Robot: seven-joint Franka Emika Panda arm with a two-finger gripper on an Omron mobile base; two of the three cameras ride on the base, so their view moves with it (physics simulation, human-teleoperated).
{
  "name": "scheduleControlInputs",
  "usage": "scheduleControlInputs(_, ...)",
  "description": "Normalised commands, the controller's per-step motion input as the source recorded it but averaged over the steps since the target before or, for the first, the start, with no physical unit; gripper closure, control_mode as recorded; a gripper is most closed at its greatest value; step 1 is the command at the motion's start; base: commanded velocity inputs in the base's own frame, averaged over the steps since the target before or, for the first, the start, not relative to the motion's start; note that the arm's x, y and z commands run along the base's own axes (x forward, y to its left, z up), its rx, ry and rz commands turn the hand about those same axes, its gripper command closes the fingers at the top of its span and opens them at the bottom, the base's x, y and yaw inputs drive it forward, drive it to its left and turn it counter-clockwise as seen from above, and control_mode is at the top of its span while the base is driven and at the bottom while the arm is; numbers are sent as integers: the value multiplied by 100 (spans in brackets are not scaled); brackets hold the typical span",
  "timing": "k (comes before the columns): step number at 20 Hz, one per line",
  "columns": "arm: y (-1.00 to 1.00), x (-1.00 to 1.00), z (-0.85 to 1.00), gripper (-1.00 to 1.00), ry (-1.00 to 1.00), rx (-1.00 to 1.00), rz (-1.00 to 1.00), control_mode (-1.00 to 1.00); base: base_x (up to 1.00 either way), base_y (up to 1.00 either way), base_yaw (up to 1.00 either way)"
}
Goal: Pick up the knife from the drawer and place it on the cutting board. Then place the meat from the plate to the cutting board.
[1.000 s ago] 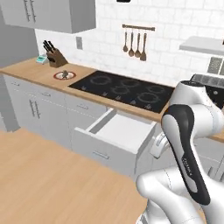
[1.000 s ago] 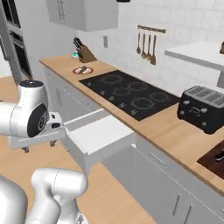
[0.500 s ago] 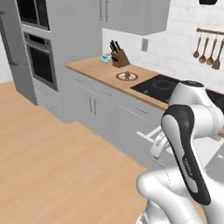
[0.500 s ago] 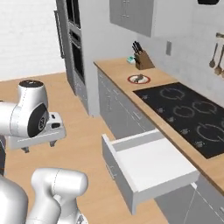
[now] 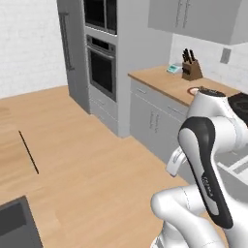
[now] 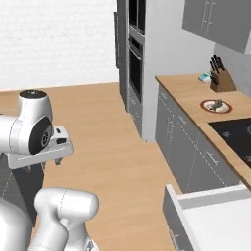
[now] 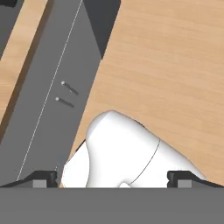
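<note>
Two dark finger tips are seen at the bottom of the hand view, and the fingers (image 7: 113, 178) are spread as wide as they go, with nothing pinched between them. They are pointed down at the wooden floor (image 7: 175, 65) and at grey cabinet doors (image 7: 52, 100), not at any of the task's things. The drawer (image 6: 211, 220) is pulled open at the lower right of the right base view, and its white inside can be seen, but the knife cannot be made out in the part that shows. The hand is held low on the left of that view, so the drawer lies well apart from it, off to the right. The plate (image 6: 216, 106) with the meat (image 6: 217, 103) on it is set on the bench (image 6: 188, 93), farther back and near the knife block (image 6: 221, 81). The cutting board cannot be found in these pictures. It is judged that the hand must be swung toward the drawer first, since the knife's long axis cannot be told yet.
</note>
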Motion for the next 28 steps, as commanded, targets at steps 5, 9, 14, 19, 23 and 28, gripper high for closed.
scheduleControlInputs(5, 0, 0, 0, -100, 0, 0, 0, 100, 94, 24, 11)
scheduleControlInputs(9, 0, 0, 0, -100, 0, 0, 0, 100, 100, 0, 0)
scheduleControlInputs(14, 0, 0, 0, -100, 0, 0, 0, 100, 100, -2, -5)
scheduleControlInputs(19, 0, 0, 0, -100, 0, 0, 0, 100, 98, -16, -30)
scheduleControlInputs(23, 0, 0, 0, -100, 0, 0, 0, 100, 86, -13, -38)
scheduleControlInputs(28, 0, 0, 0, -100, 0, 0, 0, 100, 57, -1, -41)
